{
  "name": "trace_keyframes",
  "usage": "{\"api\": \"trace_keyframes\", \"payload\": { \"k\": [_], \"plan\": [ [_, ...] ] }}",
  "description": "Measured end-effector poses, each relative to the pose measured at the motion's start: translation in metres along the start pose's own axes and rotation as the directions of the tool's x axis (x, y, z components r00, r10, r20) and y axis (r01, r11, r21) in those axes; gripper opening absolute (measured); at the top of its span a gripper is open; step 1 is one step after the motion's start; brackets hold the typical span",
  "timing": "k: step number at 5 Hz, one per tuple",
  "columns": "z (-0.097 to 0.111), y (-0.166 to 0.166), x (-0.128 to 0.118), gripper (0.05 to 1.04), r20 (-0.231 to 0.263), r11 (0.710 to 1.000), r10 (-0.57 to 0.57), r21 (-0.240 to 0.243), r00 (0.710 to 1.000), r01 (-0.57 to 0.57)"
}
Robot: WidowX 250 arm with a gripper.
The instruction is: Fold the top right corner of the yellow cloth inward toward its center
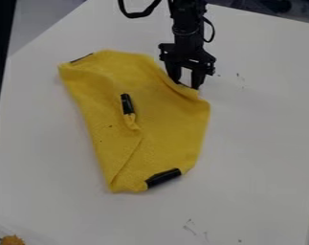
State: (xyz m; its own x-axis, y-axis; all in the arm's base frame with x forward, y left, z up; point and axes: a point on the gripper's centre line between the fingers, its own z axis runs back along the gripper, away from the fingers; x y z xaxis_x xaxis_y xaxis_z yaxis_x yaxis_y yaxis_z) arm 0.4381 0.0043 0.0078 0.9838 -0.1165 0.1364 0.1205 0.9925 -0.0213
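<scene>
Hangs down with the gripper's [185,83] fingers parted, tips right at the cloth's [166,124] upper right edge, too close to tell whether touching. Spreads out, in yellow folds, over the white table [259,148] from beside the fingertips to the left and below, with a black band [127,104] at the middle, near the gripper, a second [162,177] farther below it, and a third [81,58] well to its left. Far below and left of it, at the view's corner, shows a bit of something orange [12,240].
</scene>
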Motion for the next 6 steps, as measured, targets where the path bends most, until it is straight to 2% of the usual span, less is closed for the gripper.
{"api": "trace_keyframes", "payload": {
  "k": [1, 2, 3, 4, 5, 6],
  "plan": [
    [0.0, 0.006, -0.002, 0.37, 0.007, 0.999, -0.04, -0.006, 0.999, 0.041],
    [0.007, 0.008, 0.0, 0.159, -0.013, 0.996, -0.086, -0.002, 0.996, 0.086],
    [0.009, 0.01, 0.001, 0.062, -0.017, 0.994, -0.105, 0.013, 0.994, 0.105],
    [0.012, 0.014, -0.003, 0.054, -0.026, 0.993, -0.108, 0.043, 0.994, 0.109],
    [0.052, 0.018, -0.015, 0.053, 0.042, 0.991, -0.091, 0.101, 0.995, 0.086],
    [0.077, 0.039, -0.043, 0.053, 0.069, 0.989, -0.025, 0.149, 0.997, 0.015]
  ]
}}
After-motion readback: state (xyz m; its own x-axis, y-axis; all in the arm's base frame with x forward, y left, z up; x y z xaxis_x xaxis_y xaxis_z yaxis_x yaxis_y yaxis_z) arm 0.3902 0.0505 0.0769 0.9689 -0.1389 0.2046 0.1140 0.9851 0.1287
